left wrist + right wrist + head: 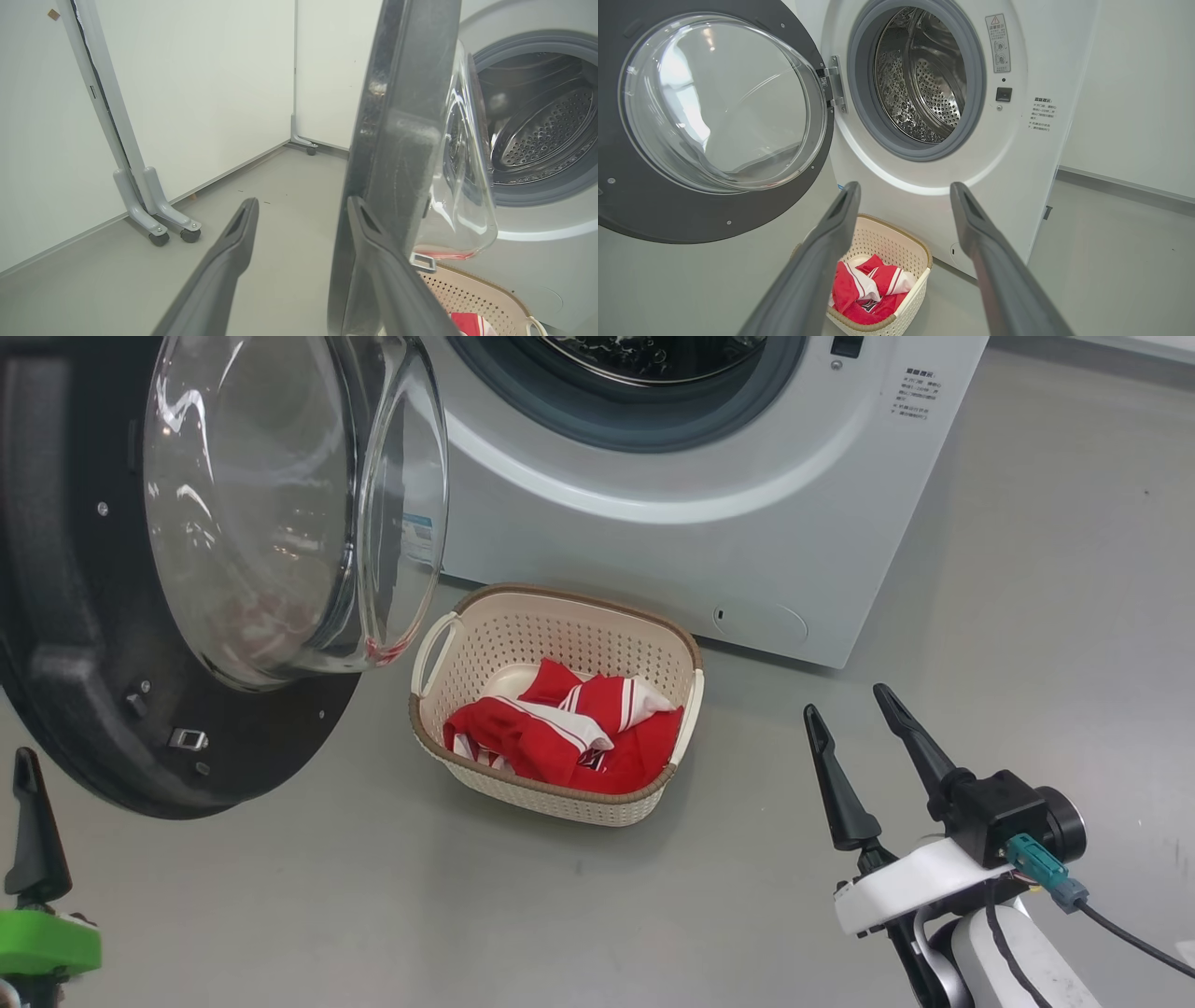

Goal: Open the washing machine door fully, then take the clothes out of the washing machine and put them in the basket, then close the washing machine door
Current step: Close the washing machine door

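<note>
Grey floor; left gripper, right gripper gape empty, so push the rigid washing machine door by its black rim, frame left.

Grey floor. White partition panels meet at corner, standing on grey castor feet. Small brown tag high on one panel.

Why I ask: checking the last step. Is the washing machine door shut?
No, the washing machine door stands swung open, leaving the steel drum exposed.
</note>
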{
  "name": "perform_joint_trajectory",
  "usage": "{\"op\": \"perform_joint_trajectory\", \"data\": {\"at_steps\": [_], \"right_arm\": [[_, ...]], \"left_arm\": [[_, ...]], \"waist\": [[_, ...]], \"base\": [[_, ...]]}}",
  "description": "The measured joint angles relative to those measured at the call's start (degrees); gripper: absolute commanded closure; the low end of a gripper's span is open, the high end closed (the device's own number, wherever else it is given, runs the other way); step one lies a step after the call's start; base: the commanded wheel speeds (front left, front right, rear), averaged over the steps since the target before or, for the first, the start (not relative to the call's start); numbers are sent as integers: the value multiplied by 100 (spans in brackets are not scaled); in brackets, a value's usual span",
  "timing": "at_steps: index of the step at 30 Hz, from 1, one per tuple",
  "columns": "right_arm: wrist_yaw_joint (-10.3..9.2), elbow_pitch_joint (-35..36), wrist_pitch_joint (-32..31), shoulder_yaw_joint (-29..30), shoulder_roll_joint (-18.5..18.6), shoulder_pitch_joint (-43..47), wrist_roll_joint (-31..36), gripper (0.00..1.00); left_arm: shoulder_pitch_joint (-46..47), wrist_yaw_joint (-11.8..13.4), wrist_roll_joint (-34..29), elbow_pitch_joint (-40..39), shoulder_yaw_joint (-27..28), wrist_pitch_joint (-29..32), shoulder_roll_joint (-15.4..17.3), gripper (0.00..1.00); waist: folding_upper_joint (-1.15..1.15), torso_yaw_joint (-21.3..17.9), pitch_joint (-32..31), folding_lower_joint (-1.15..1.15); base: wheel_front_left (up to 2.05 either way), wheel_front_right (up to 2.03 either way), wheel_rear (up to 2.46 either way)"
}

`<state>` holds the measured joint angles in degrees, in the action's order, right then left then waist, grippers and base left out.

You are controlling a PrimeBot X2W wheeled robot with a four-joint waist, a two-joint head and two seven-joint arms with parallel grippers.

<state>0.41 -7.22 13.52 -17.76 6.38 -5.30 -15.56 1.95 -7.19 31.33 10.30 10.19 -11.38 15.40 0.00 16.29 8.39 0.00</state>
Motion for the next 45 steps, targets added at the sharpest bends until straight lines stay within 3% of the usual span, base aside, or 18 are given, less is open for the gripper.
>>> {"op": "perform_joint_trajectory", "data": {"at_steps": [31, 32, 33, 34, 39, 42, 45], "right_arm": [[2, -56, 40, -58, -8, 106, -5, 0], [2, -56, 40, -59, -8, 107, -5, 0], [2, -56, 40, -60, -8, 107, -5, 0], [2, -55, 40, -60, -8, 107, -5, 0], [1, -51, 40, -59, -8, 107, -5, 0], [-1, -12, 40, -56, -5, 107, -5, 0], [-2, -14, 40, -56, -5, 107, -5, 0]], "left_arm": [[-1, 0, 0, 129, -81, -132, 151, 0], [-1, 0, 0, 129, -91, -132, 153, 34], [-1, 0, 0, 129, -101, -132, 154, 60], [-1, 0, 0, 127, -109, -132, 156, 100], [2, 0, 38, 85, -108, -133, 196, 100], [52, 0, 53, -27, -134, -130, 391, 100], [228, 0, 479, -77, -94, -43, 355, 100]], "waist": [[0, -20, -140, 0], [0, -19, -137, 0], [0, -17, -133, 0], [0, -16, -129, 0], [0, -3, -101, 0], [0, 8, -39, 0], [0, 20, -11, 0]], "base": [[0, 0, 0], [0, 0, 0], [0, 0, 0], [0, 0, 0], [0, 0, 0], [0, 0, 0], [0, 0, 0]]}}
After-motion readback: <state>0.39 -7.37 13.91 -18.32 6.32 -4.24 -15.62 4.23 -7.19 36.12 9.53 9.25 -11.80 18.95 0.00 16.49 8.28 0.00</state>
